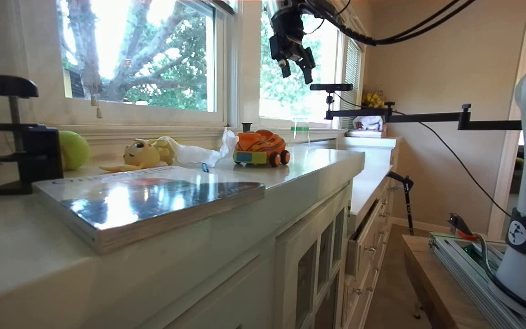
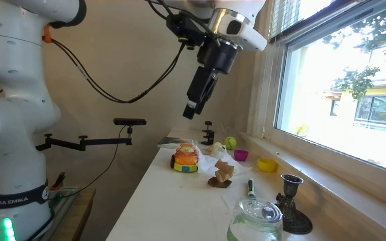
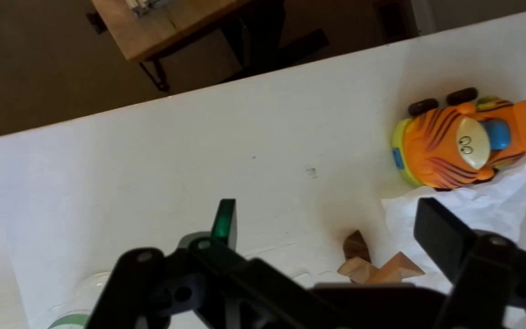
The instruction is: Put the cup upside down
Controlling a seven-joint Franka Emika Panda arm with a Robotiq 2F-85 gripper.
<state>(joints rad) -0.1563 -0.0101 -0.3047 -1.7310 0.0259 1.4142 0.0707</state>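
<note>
White countertop, near end edge: clear glass tumbler, apparently mouth-down, base up, long axis vertical. Higher up: gripper, released, spread wide.

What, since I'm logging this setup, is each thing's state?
gripper, open, empty
glass cup, apparently upside down
pink cup, upright
yellow cup, upright
candlestick, upright
toy car, on its wheels
book, closed, lying flat
drawer, looks ajar
base light, lit green
clamp, upright
white sheet, crumpled

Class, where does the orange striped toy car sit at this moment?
The orange striped toy car is at the right of the wrist view, on the white countertop, beside crumpled white paper.
</note>
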